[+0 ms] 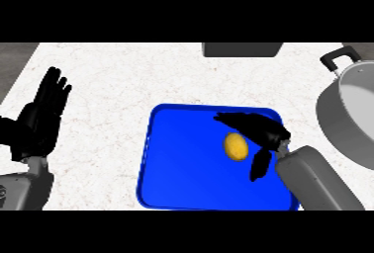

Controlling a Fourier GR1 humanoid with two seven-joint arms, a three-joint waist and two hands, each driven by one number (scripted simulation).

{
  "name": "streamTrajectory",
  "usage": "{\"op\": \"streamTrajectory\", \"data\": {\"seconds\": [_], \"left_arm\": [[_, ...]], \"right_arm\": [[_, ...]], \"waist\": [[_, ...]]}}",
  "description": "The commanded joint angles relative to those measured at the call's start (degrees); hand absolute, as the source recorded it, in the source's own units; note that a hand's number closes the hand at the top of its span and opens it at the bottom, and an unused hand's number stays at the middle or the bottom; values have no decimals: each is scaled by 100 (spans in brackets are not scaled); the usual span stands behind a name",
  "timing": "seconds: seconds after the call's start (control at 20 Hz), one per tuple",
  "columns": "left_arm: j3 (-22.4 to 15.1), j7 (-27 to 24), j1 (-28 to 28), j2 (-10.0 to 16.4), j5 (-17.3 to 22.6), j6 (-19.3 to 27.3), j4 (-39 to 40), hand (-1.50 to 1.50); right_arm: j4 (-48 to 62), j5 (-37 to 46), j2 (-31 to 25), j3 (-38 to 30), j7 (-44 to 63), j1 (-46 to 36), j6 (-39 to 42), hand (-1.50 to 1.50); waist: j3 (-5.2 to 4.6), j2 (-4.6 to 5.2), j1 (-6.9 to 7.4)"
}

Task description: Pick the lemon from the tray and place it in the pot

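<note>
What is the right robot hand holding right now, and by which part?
Nothing yet. The right robot hand is open around the lemon, which lies on the blue tray: fingers beyond its far end, thumb at its near end.

bare surface (124, 69) lies open between the left hand (40, 118), resting at the left edge, and the blue tray (182, 163). a narrow strip of surface separates the tray's right rim from the pot (332, 121), whose mouth is uncovered. its black handle (337, 58) juts out on the far side. the right hand (256, 129) overhangs the tray's right part, just beside the lemon (234, 147). a dark grey block (242, 49) sits at the far edge.
</note>
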Motion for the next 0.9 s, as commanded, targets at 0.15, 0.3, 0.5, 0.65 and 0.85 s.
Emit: {"op": "streamTrajectory", "data": {"seconds": [0.15,0.3,0.5,0.65,0.85], "left_arm": [[145,291,-9,-90,-147,-60,-266,0],[34,84,114,-312,-285,-53,-250,0],[233,288,-55,-182,-172,-157,-201,0],[126,253,-261,-295,-256,-191,27,0],[256,24,49,-343,-299,-301,-41,0]], "right_arm": [[1022,687,404,-179,-425,-195,-422,-150],[1028,891,359,-187,-507,-31,-423,-150],[1648,1255,379,28,-1280,-360,-807,150],[1866,1380,468,6,-1657,-608,-959,150],[1580,1574,788,-26,-1452,-291,-990,150]], "waist": [[1,3,17],[0,-1,5],[2,11,43],[2,13,26],[0,1,10]]}}
